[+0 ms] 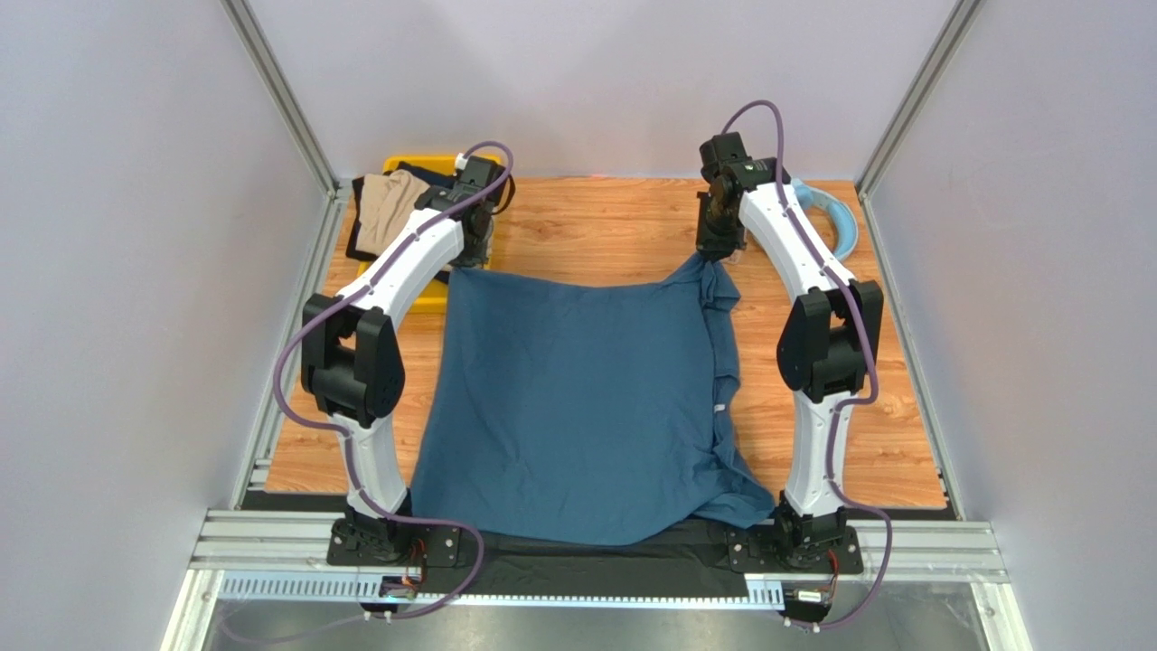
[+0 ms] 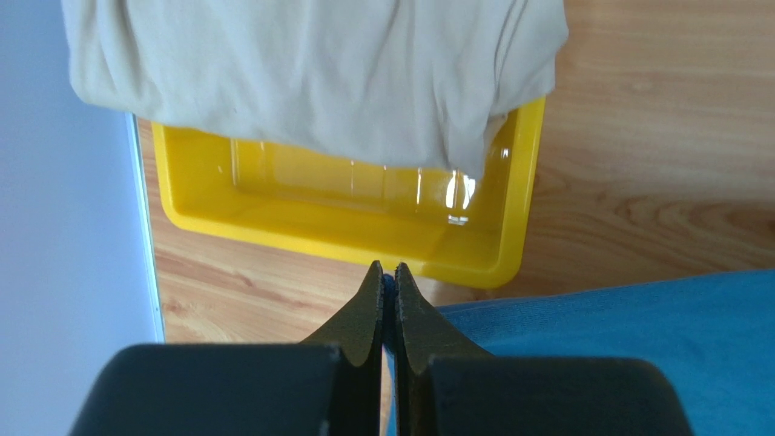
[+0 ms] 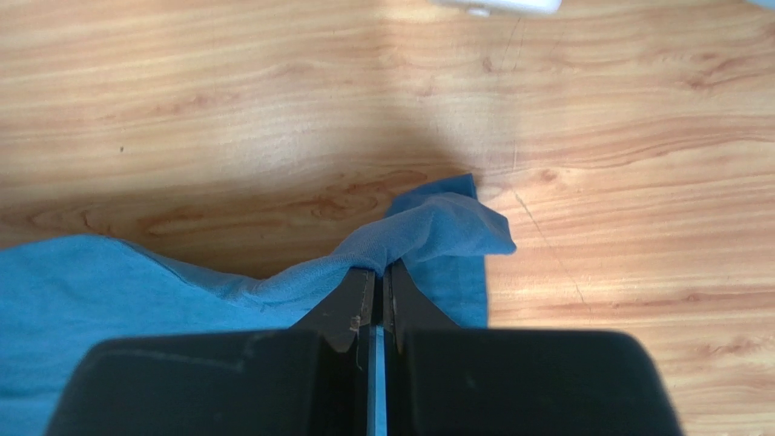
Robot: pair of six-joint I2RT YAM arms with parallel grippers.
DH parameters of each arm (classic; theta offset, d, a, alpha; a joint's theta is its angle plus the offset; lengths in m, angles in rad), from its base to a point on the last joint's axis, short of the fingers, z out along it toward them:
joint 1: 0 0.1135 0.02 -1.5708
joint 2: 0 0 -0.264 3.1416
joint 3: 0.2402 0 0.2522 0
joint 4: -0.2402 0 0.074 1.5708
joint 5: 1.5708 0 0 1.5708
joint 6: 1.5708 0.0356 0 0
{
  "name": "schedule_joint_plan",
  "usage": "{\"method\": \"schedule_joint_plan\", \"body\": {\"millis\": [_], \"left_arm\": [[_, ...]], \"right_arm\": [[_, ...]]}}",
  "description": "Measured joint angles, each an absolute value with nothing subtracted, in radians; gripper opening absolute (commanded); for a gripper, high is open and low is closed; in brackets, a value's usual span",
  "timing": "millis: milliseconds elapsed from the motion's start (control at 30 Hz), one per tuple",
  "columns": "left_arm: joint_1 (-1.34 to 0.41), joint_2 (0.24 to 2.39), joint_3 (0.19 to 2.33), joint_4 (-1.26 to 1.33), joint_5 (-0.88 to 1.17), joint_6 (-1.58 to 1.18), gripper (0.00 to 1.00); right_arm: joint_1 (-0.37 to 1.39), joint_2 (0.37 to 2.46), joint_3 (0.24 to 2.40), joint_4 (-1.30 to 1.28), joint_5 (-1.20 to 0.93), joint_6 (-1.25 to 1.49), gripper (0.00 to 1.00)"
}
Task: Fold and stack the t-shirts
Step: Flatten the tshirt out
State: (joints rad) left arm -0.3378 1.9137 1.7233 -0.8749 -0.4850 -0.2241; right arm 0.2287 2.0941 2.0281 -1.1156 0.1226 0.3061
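Observation:
A large dark teal-blue t-shirt [image 1: 577,407] lies spread over the middle of the wooden table. My left gripper [image 1: 474,251] is shut on its far left corner [image 2: 389,283], just in front of the yellow bin. My right gripper [image 1: 716,248] is shut on its far right corner [image 3: 427,227], with the cloth bunched and lifted at the jaws. A tan t-shirt [image 1: 384,204] hangs over the yellow bin's rim and fills the top of the left wrist view [image 2: 309,73]. A dark navy garment [image 1: 418,174] lies bunched under the tan one.
The yellow bin [image 1: 478,244] stands at the far left corner of the table; its wall [image 2: 355,245] is close ahead of my left fingers. Light-blue headphones [image 1: 831,217] lie at the far right. Metal frame rails [image 1: 279,88] and grey walls enclose the table.

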Motion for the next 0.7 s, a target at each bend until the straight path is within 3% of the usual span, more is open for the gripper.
{"method": "schedule_joint_plan", "body": {"millis": [300,367,400,433,500,700], "left_arm": [[-0.277,1.932,1.791,-0.870,-0.497,-0.221,0.00],[-0.263,1.937,1.791,-0.871,-0.499,-0.221,0.00],[-0.257,1.942,1.791,-0.871,-0.499,-0.221,0.00],[-0.251,1.947,1.791,-0.873,-0.499,-0.221,0.00],[-0.242,1.963,1.795,-0.886,-0.499,-0.221,0.06],[-0.223,2.007,1.810,-0.927,-0.508,-0.224,0.13]], "right_arm": [[0.229,2.212,2.176,-1.102,0.113,0.309,0.02],[0.229,2.236,2.203,-1.097,0.113,0.310,0.19],[0.229,2.249,2.215,-1.098,0.113,0.311,0.35],[0.229,2.257,2.224,-1.097,0.114,0.316,0.39],[0.229,2.273,2.240,-1.098,0.123,0.314,0.44],[0.225,2.238,2.203,-1.097,0.181,0.305,0.45]]}}
